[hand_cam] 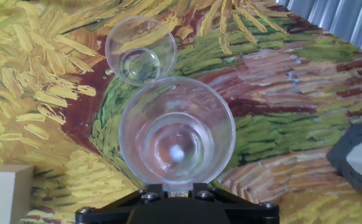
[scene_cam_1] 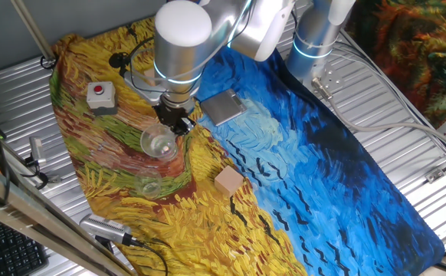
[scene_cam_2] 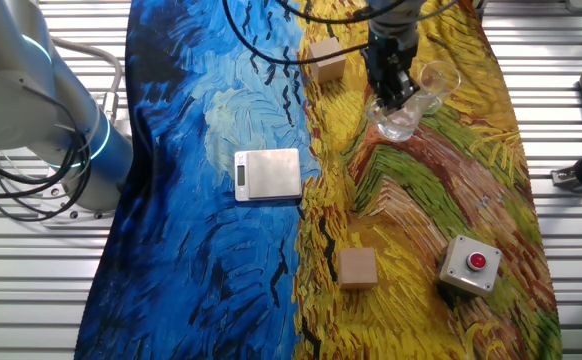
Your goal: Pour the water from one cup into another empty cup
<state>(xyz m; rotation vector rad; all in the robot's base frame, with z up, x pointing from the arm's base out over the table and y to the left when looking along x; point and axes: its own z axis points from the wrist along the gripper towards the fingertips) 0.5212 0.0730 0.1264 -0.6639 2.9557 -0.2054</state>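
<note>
The larger clear tumbler (hand_cam: 176,134) fills the middle of the hand view, its mouth facing the camera. A faint glint of water (hand_cam: 177,153) shows at its base. My gripper (hand_cam: 176,194) is shut on the tumbler's near wall; only the black jaw block shows. The smaller clear cup (hand_cam: 140,50) stands on the yellow cloth just beyond the tumbler's rim. In one fixed view the gripper (scene_cam_1: 174,123) holds the tumbler (scene_cam_1: 159,143), and the smaller cup (scene_cam_1: 150,185) sits nearer the camera. In the other fixed view the gripper (scene_cam_2: 392,90), the tumbler (scene_cam_2: 402,119) and the smaller cup (scene_cam_2: 438,78) all show.
A grey box with a red button (scene_cam_1: 100,96) stands to the left; it also shows in the other fixed view (scene_cam_2: 468,265). A silver scale (scene_cam_1: 223,107) lies to the right of the gripper. A wooden block (scene_cam_1: 228,181) lies to the right, and a second block (scene_cam_2: 357,268) lies by the button box.
</note>
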